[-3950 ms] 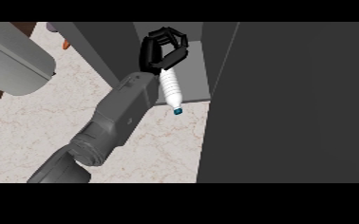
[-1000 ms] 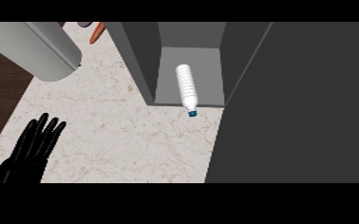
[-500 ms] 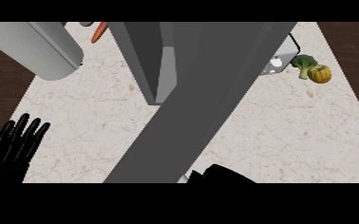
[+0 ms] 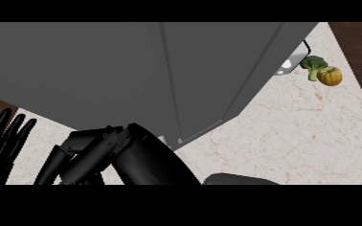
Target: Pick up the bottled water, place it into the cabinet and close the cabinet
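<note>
Cabinet [image 4: 141, 72] doors not yet shut, right robot hand [image 4: 92, 155] seemingly against them

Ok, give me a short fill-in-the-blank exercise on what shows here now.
1. The big grey cabinet fills the view's ____ left.
2. Beside the broccoli on the counter lies a small ____ pumpkin.
3. The left hand shows at the view's left edge, fingers pointing ____.
4. The right hand shows just ____ the cabinet.

Missing words: upper; orange; up; below

Cabinet [image 4: 141, 72] doors not yet shut, bottled water hidden behind them. Right hand [image 4: 92, 153] now up against door's lower edge. Left hand [image 4: 13, 141] shifts further toward left edge.
</note>
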You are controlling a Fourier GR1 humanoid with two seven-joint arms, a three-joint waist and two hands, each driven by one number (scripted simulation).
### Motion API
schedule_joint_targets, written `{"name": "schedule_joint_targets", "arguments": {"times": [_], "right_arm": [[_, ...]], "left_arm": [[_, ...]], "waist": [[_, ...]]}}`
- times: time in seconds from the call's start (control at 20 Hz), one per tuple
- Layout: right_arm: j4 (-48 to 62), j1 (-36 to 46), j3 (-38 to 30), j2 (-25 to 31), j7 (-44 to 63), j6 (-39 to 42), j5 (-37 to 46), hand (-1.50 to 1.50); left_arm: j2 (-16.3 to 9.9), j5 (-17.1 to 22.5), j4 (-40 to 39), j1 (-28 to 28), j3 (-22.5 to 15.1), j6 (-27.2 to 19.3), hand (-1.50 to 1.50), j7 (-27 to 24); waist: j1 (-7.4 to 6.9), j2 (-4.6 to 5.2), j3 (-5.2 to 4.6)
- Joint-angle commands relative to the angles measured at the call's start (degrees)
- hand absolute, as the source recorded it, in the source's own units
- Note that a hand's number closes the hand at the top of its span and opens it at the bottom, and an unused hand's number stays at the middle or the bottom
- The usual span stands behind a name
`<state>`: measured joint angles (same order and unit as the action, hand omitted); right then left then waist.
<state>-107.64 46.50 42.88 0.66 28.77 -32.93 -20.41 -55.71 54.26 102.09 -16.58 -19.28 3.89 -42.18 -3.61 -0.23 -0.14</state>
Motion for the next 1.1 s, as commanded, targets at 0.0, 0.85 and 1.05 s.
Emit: {"name": "schedule_joint_targets", "arguments": {"times": [0.0, 0.85, 1.05], "right_arm": [[7.82, 7.75, -2.53, -0.63, -4.96, -4.24, -8.61, 1.5], [30.47, 7.72, -13.51, 0.41, -12.12, 30.66, -19.61, 1.5], [37.64, 9.81, -19.02, 2.84, -15.33, 33.92, -18.32, 1.5]], "left_arm": [[-1.53, -0.44, 4.53, -4.38, 1.7, -0.86, -1.5, 0.16], [-1.82, 1.2, 10.58, -11.23, 10.97, 0.44, -1.5, 4.42], [-0.18, 2.08, 9.15, -9.12, 11.68, -0.05, -1.5, 6.18]], "waist": [[-0.05, 0.24, 0.13], [2.42, 0.24, 0.17], [2.8, 0.52, 0.14]]}}
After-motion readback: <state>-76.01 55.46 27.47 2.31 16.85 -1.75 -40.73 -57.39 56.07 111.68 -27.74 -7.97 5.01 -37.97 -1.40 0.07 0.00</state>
